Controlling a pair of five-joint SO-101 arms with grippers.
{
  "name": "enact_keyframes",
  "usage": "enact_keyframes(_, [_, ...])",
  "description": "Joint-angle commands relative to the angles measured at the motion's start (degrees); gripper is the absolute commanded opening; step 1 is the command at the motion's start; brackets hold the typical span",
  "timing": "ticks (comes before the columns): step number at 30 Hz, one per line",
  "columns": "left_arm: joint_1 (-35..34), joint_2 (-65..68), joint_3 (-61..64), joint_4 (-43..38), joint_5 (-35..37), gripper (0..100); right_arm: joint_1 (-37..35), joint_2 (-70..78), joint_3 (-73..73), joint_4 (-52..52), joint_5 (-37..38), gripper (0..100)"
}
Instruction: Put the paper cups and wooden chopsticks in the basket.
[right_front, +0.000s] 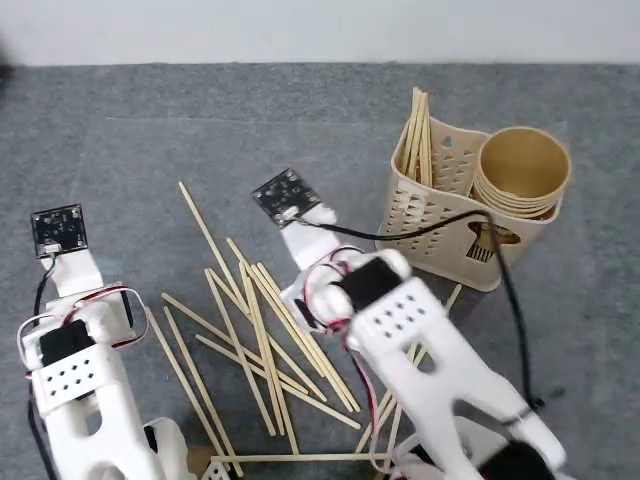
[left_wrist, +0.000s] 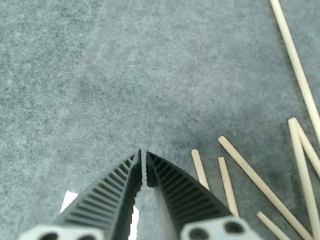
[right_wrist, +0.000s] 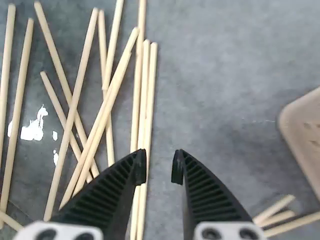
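Chopsticks (right_wrist: 143, 90) lay bunched under the right gripper (right_wrist: 159, 167), its jaws slightly apart; closing might catch several and scatter them. Left gripper (left_wrist: 143, 167) sat closed.

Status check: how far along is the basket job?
Done: paper cups sit stacked in the basket, with upright chopsticks in its other compartment. In hand: nothing. The right pincer is open over the loose chopsticks, and the left pincer is shut and empty. Left: every loose chopstick scattered on the table.
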Motion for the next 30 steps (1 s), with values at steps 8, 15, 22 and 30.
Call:
enact_keyframes(8, [0.00,-1.32,-0.40,-1.14,-0.26,2,-3.56,23.69,-12.66,-1.98,-3.69,18.8])
enact_keyframes(15, [0.00,-1.32,-0.40,-1.14,-0.26,2,-3.65,34.15,-19.96,-2.07,-3.69,18.8])
enact_keyframes(22, [0.00,-1.32,-0.40,-1.14,-0.26,2,-4.62,39.96,-20.66,-5.32,-3.69,18.7])
enact_keyframes(30, [0.00,-1.32,-0.40,-1.14,-0.26,2,-4.09,43.47,-20.75,-7.25,-3.16,4.5])
